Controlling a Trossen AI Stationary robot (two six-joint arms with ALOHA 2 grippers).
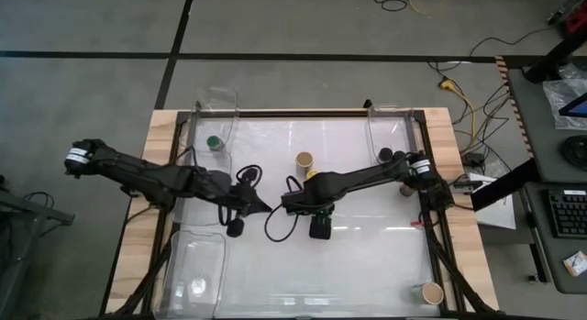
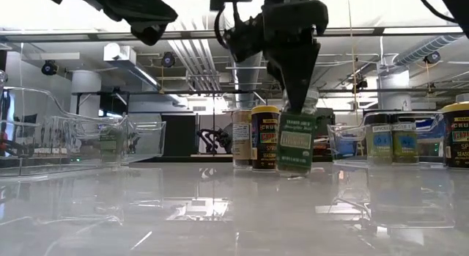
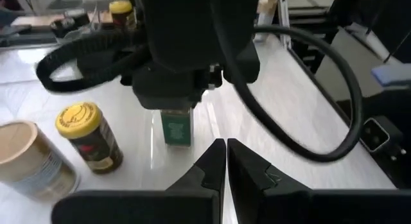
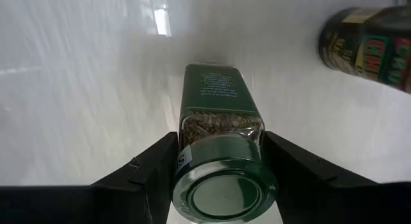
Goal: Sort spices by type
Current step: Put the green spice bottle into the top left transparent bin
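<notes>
The right end effector (image 4: 218, 169) grips the green-lidded glass spice jar (image 4: 221, 140) near its lid, at mid-tabletop (image 1: 367, 265) beside a yellow-lidded jar (image 3: 87, 134). Next, it likely sets it down right there and lets go. The left end effector (image 3: 225, 163) waits nearby, fully closed and empty.

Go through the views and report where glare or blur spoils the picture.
High view: ceiling lights glare across the glossy white table. Low view: the tabletop mirrors the room, and the dark right gripper is backlit. Right wrist view: the green-lidded glass spice jar is sharp, and the yellow-lidded jar beyond is blurred.
</notes>
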